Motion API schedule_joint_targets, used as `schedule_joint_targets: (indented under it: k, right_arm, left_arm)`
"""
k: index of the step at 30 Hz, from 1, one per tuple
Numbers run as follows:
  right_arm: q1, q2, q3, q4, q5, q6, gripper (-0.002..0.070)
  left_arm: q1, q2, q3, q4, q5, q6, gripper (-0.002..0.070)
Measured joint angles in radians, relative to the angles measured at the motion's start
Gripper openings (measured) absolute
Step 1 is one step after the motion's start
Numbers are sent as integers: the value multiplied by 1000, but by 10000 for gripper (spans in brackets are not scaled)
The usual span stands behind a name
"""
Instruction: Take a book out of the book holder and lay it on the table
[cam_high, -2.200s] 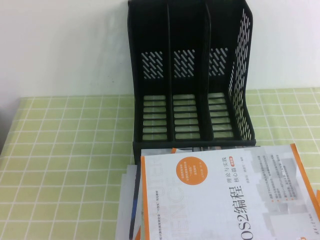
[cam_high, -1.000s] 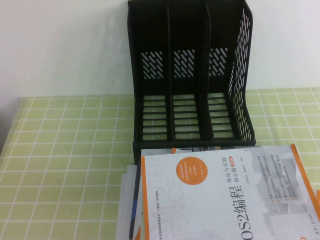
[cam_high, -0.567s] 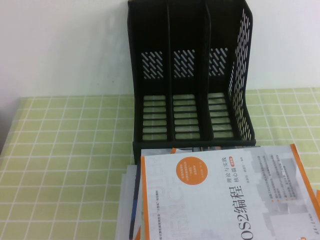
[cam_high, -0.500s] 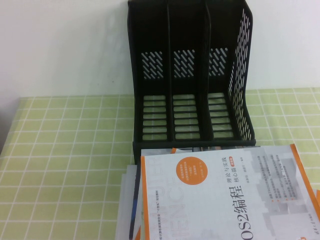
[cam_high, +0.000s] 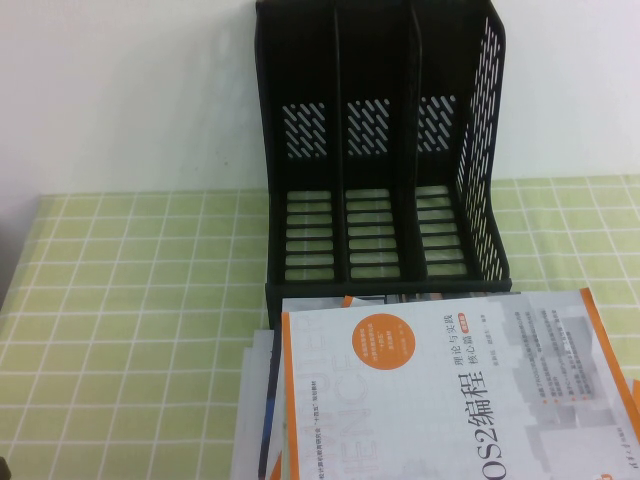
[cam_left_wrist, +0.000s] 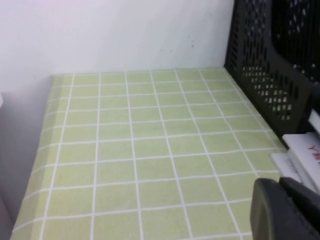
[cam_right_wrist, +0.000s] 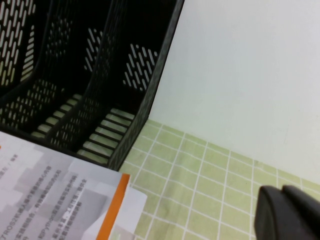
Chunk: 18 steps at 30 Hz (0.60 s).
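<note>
The book (cam_high: 450, 390), white-grey with orange edges, an orange circle and a black "OS2" title, lies flat on top of a stack on the table (cam_high: 140, 280), just in front of the book holder (cam_high: 380, 150). The black holder's three compartments stand empty. The right wrist view shows the book's orange-edged corner (cam_right_wrist: 55, 195) beside the holder (cam_right_wrist: 75, 75). My left gripper (cam_left_wrist: 280, 192) is shut and empty, low over the green cloth left of the stack. My right gripper (cam_right_wrist: 282, 192) is shut and empty, over the cloth right of the holder. Only a tip of my left gripper shows in the high view.
Other books lie under the book, their edges sticking out on its left (cam_high: 262, 400), also in the left wrist view (cam_left_wrist: 305, 155). A white wall stands behind the holder. The cloth's left edge (cam_left_wrist: 45, 150) drops off. Bare cloth (cam_high: 130, 330) lies left of the stack.
A small dark shape has come into the bottom left corner of the high view. The book, the stack and the holder have not moved.
</note>
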Motion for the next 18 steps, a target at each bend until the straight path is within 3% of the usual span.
schedule_joint_targets:
  k: [4, 18]
  right_arm:
    - [0, 0, 0, 0, 0, 0, -1]
    - [0, 0, 0, 0, 0, 0, -1]
  left_arm:
    - [0, 0, 100, 8, -131, -47, -3]
    - [0, -2, 105, 7, -49, -79, -3]
